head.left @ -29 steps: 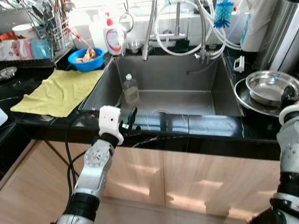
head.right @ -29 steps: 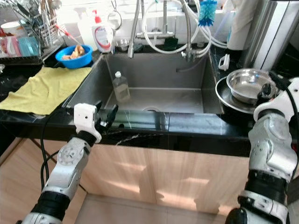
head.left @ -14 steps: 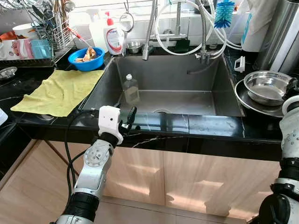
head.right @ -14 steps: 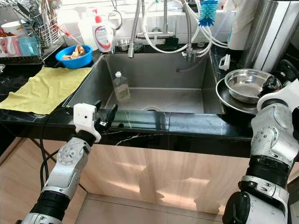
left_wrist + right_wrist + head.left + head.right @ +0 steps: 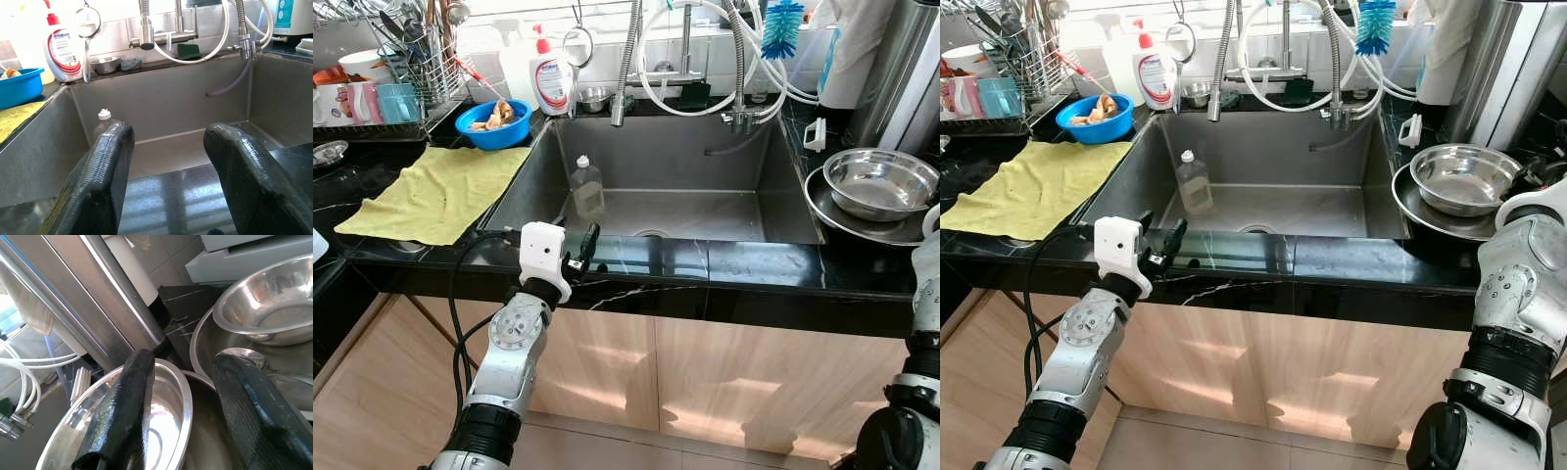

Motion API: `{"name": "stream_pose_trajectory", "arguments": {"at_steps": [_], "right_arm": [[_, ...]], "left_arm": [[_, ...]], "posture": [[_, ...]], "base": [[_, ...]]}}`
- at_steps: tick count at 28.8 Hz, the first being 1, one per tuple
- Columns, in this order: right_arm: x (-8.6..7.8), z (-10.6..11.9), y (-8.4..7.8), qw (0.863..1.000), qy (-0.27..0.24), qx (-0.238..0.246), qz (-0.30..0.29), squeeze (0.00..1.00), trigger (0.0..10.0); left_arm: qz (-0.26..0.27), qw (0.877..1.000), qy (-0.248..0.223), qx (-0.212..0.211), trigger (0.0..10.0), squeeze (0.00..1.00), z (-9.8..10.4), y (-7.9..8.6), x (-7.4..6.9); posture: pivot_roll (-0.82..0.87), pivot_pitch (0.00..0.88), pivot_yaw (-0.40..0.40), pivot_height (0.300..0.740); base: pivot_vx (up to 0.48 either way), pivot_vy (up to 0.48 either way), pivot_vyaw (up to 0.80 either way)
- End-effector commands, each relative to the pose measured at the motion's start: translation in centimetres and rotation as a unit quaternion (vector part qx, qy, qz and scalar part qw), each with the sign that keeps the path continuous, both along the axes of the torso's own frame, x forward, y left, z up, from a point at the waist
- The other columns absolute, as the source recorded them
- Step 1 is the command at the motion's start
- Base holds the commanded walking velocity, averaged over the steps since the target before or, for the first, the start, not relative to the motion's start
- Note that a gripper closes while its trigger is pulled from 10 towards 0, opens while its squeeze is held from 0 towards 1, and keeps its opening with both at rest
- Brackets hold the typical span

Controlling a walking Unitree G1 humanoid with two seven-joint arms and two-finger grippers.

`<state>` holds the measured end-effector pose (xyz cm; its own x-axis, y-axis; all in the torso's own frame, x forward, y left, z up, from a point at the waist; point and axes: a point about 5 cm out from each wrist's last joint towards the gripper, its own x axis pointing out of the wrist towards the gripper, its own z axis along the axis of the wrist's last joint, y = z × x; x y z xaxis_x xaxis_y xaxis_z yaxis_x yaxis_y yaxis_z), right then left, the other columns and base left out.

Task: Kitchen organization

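A steel bowl (image 5: 881, 183) rests on a flat steel plate (image 5: 842, 217) on the black counter right of the sink (image 5: 705, 162). A clear plastic bottle (image 5: 587, 186) stands upright in the sink basin. My left gripper (image 5: 582, 253) hovers over the counter's front edge before the sink, open and holding nothing; the left wrist view looks between its fingers (image 5: 105, 166) at the basin. My right gripper (image 5: 183, 362) is open above the rim of a steel bowl (image 5: 161, 421), beside another steel bowl (image 5: 274, 308). The right arm (image 5: 1528, 264) is at the counter's right end.
A yellow cloth (image 5: 440, 191) lies on the counter left of the sink, with a blue bowl (image 5: 493, 122), a soap bottle (image 5: 551, 78) and a dish rack (image 5: 401, 59) behind it. Faucet hoses (image 5: 734, 69) and a blue brush (image 5: 783, 24) hang over the basin's back.
My right arm has moved slightly to the right, still above the steel bowl's rim. The left arm has stayed put.
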<state>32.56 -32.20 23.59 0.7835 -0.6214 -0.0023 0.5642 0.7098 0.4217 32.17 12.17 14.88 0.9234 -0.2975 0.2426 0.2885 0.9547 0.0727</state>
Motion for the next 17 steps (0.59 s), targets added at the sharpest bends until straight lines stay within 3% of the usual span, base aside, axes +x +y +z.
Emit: {"name": "stream_pose_trajectory", "arguments": {"at_steps": [1, 7, 17], "right_arm": [[0.1, -0.4, -0.2, 1.0, 0.017, 0.004, 0.001, 0.0, 10.0], [0.8, -1.3, 0.0, 0.998, 0.056, -0.003, 0.026, 0.0, 10.0], [1.5, -1.6, 0.2, 0.997, 0.071, -0.001, 0.034, 0.0, 10.0]], "left_arm": [[0.004, 1.0, -0.008, 0.008, 10.0, 0.0, 0.5, 0.3, 0.1], [0.004, 1.0, -0.008, 0.008, 10.0, 0.0, 0.5, 0.3, 0.1], [0.006, 1.0, -0.005, 0.009, 10.0, 0.0, 0.4, 0.4, 0.1]], "posture": [[-0.14, 0.0, 0.097, 0.74], [-0.14, 0.0, 0.097, 0.74], [-0.14, 0.0, 0.093, 0.74]], "base": [[0.0, 0.0, 0.0], [0.0, 0.0, 0.0], [0.0, 0.0, 0.0]]}}
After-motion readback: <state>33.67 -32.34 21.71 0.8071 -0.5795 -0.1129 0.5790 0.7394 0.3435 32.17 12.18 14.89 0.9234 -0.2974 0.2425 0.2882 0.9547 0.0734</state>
